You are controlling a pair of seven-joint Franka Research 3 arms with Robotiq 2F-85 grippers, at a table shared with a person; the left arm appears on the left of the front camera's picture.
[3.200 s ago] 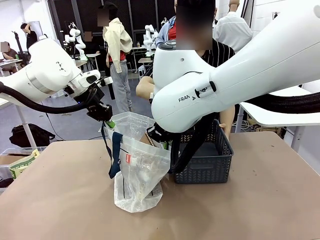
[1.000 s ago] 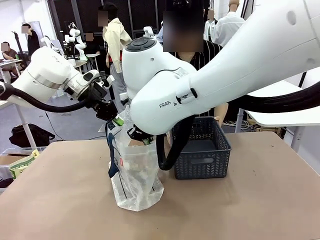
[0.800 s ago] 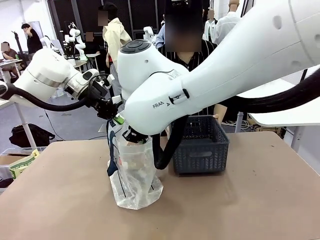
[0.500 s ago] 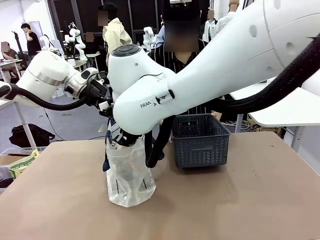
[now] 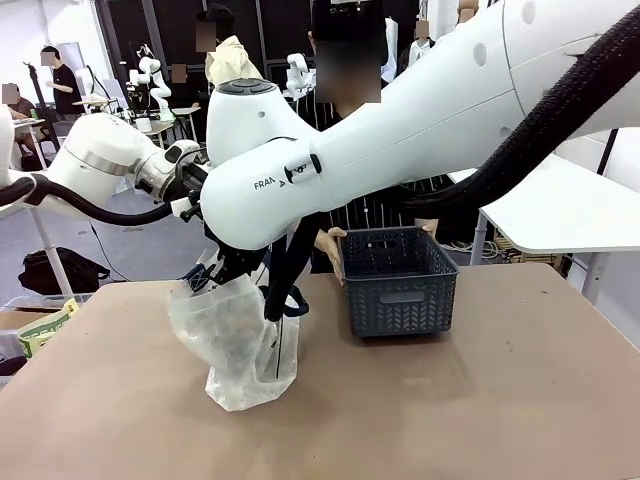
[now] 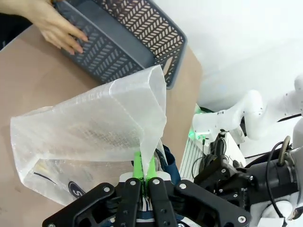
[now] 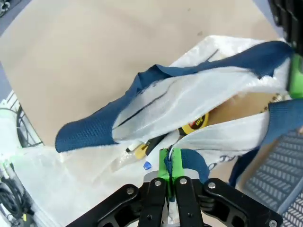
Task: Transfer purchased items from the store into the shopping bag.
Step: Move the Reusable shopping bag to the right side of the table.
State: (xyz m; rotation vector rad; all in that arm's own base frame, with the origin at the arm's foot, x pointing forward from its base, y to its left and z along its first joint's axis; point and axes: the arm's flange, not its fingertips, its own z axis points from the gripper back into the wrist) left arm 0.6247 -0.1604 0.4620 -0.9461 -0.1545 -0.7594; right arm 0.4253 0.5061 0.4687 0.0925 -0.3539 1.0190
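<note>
Pinched a thin fold of the shopping bag [image 6: 94, 127] in the left gripper [image 6: 144, 171], green pads pressed flat together on the translucent plastic, as seen from the left wrist. Had a navy handle [image 6: 168, 161] hanging just beside those pads. Fanned up from that pinch as a crinkled white sheet, dark print low on its near side. Farther out, showed the store [image 6: 135, 45], a dark grey lattice basket on the brown table [image 6: 28, 80], with a person's hand [image 6: 59, 29] resting on its edge.

Clamped the right gripper [image 7: 168, 166] likewise, pads closed on the bag's rim right where a blue strap met it. Left the bag's mouth slack and half folded over beyond the pads, a long navy loop [image 7: 94, 127] draped across it. Inside, glimpsed the purchased items [image 7: 196, 122] as small yellow and dark shapes, too hidden to tell apart.

From the front, slumped the bag [image 5: 235, 345] on the table toward the left arm, its top gathered up under the right arm's white bulk. Stood the basket [image 5: 400, 285] near it on the right-arm side, apart from it, the hand [image 5: 331, 245] at its rim.
</note>
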